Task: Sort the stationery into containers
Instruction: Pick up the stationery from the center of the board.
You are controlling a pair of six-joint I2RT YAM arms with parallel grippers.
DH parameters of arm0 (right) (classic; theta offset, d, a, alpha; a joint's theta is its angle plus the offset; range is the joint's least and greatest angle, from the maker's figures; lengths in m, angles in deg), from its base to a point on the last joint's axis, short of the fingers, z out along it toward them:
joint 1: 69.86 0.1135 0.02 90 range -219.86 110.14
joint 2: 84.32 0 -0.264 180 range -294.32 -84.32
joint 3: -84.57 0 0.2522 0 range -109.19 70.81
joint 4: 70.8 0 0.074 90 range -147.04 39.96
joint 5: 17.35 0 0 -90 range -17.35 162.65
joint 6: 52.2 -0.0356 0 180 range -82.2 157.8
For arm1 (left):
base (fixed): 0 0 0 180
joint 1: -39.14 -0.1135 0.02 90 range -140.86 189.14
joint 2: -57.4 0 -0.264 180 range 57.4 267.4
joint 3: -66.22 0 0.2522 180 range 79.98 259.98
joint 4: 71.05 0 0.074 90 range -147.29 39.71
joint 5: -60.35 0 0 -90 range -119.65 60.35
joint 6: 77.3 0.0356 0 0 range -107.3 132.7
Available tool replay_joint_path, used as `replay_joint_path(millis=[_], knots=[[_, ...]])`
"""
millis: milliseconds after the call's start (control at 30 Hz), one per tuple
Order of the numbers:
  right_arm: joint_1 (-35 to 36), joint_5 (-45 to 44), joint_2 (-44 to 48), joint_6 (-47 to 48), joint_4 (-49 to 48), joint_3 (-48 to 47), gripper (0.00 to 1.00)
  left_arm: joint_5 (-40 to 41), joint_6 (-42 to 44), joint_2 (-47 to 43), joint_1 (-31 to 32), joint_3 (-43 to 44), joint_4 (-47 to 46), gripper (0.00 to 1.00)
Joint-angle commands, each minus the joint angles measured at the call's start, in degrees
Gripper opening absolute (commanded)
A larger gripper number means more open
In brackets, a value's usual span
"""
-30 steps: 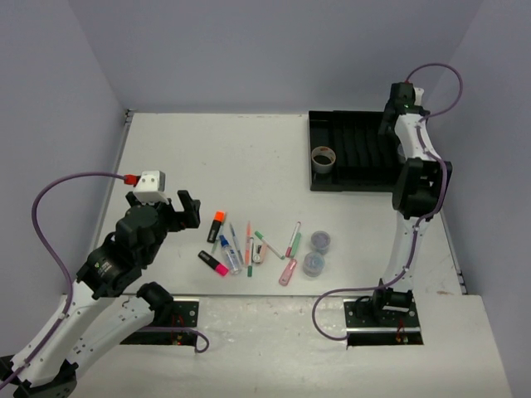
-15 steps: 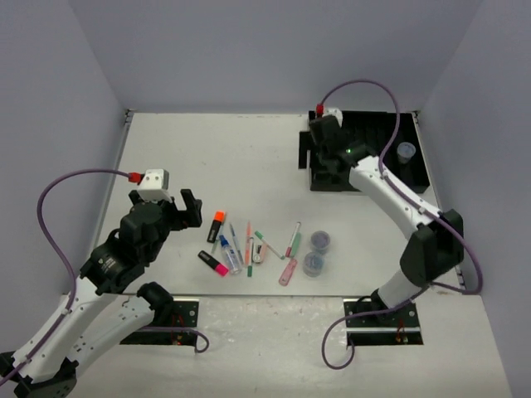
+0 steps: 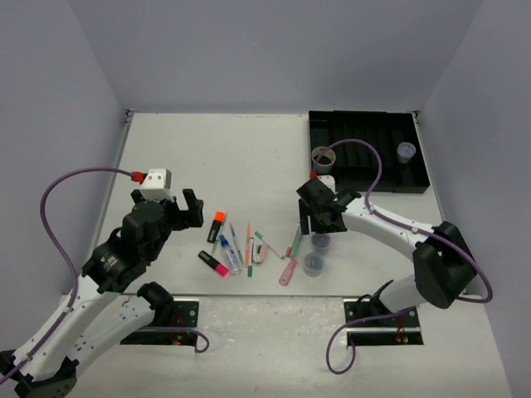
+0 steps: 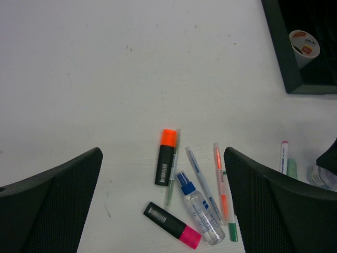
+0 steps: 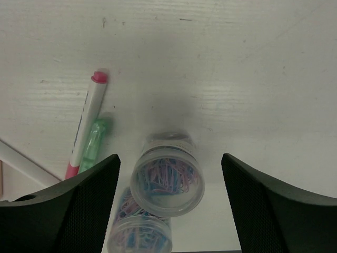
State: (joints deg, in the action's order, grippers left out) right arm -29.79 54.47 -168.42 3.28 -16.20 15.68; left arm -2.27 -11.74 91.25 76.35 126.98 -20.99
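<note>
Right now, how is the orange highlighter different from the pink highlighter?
The orange highlighter has an orange cap, the pink highlighter a pink one. In the left wrist view the orange one lies nearly straight up the picture, cap at the top; the pink one lies slanted, cap at the lower right. Both have black bodies with a pale label.

Print on the orange highlighter (image 4: 167, 164) is too blurred to read.

Tub (image 5: 167, 182) betw. right gripper (image 5: 168, 158) jaws: clear plastic, glossy, smooth wall. Finger pads (image 5: 68, 205): black, matt, fine dotted texture. Table (image 5: 237, 63) ahead of jaws: white, matt, faint grain. Pen (image 5: 87, 124) ahead-left of jaws: smooth white plastic.
</note>
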Motion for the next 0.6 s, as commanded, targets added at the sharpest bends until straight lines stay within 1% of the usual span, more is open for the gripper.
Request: replay_joint_path(millis=[0,67,167,267,300,500,567], knots=[[0.09,1.08,3.06,-3.24,-1.82,3.69,0.77,0.22,1.07,-0.10,0.23,-0.42,-2.10,1.00],[0.09,0.69,3.24,-3.36,-1.65,4.43,0.76,0.31,1.06,-0.14,0.23,-0.42,-2.10,1.00],[0.12,3.18,3.68,-3.01,-2.95,5.92,0.74,0.13,1.06,0.24,0.21,-0.42,-2.10,1.00],[0.09,3.77,3.50,-3.01,-3.32,6.70,0.74,0.13,1.06,0.52,0.23,-0.42,-2.10,1.00],[0.09,3.24,3.30,-3.28,-3.12,6.83,0.72,0.27,1.06,0.59,0.23,-0.42,-2.04,1.00],[0.09,0.52,5.38,-3.56,-2.26,6.02,0.47,0.24,1.06,0.93,0.23,-0.42,-2.10,1.00],[0.01,-2.59,5.98,-3.62,-1.48,4.29,0.42,0.22,1.06,1.04,0.23,-0.34,-2.10,1.00]])
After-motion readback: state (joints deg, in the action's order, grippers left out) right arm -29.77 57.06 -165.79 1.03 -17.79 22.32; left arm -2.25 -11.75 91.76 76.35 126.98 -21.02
